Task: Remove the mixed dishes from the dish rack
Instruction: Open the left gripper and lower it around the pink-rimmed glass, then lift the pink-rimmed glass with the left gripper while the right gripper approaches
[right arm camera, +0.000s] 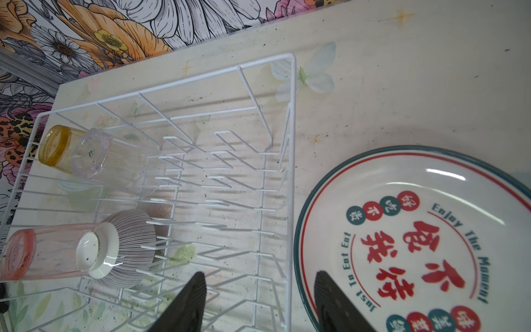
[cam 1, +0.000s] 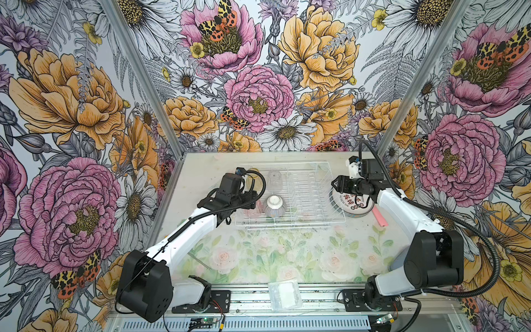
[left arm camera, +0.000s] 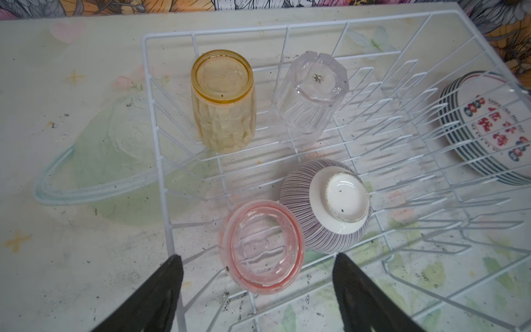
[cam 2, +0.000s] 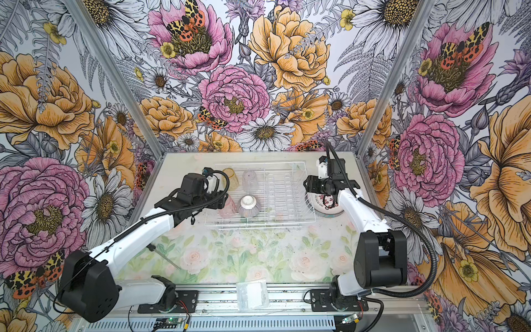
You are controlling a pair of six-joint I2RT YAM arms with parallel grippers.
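The large white wire dish rack (cam 1: 301,186) sits at the back of the flowered table. It holds a yellow faceted translucent tumbler (left arm camera: 222,103) and a clear faceted tumbler (left arm camera: 311,95), both standing base-up along its far side. Nearer are a pink translucent tumbler (left arm camera: 261,247) standing on end and an upturned grey-purple ribbed bowl with a white foot (left arm camera: 324,207). The bowl is just beside the pink tumbler and may be touching it. The stack of white, dark-rimmed plates with red and black characters (right arm camera: 416,230) already lies on the table just outside the rack's right wall, and the plate prongs are bare. The left gripper (left arm camera: 258,258) hangs over the pink tumbler with its jaws spread wide and holding nothing, so that tumbler looks like the piece in hand. To take it well, the gripper should come straight down so the fingers straddle the tumbler's sides. One finger should slip between the tumbler and the rack's near corner wires, and the other should stay off the bowl's flank, because a nudge there could rock the bowl. The close should be gentle, since the smooth plastic is likely to slip or skew under a hard pinch. The lift should go straight up past the rack's rim before swinging out to the bare table. The right gripper (right arm camera: 260,276) hovers across the rack's right wall beside the plates, with its jaws apart and empty. It does best to stay clear of the left arm's path.
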